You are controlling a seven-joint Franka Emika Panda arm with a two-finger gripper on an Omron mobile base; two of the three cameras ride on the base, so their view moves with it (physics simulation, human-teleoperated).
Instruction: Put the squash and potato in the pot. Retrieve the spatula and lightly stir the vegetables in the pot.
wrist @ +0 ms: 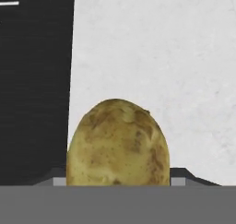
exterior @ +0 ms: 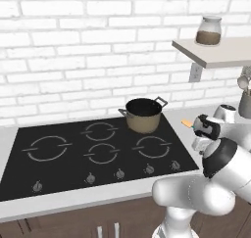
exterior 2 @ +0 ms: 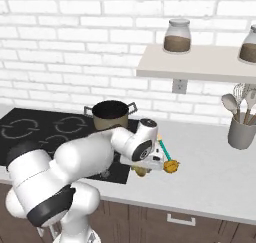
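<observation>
got potato [wrist: 117,142] wedged between jaws, looks gripped, held over counter [wrist: 161,57] right by cooktop [wrist: 34,80] edge, pot [exterior 2: 111,114] well behind

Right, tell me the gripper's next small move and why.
Probably lift the potato clear of the counter. In the hand view it sits between the finger tips, which flank it on both sides, so the gripper seems closed on it, while the pot stands away on the cooktop.
</observation>
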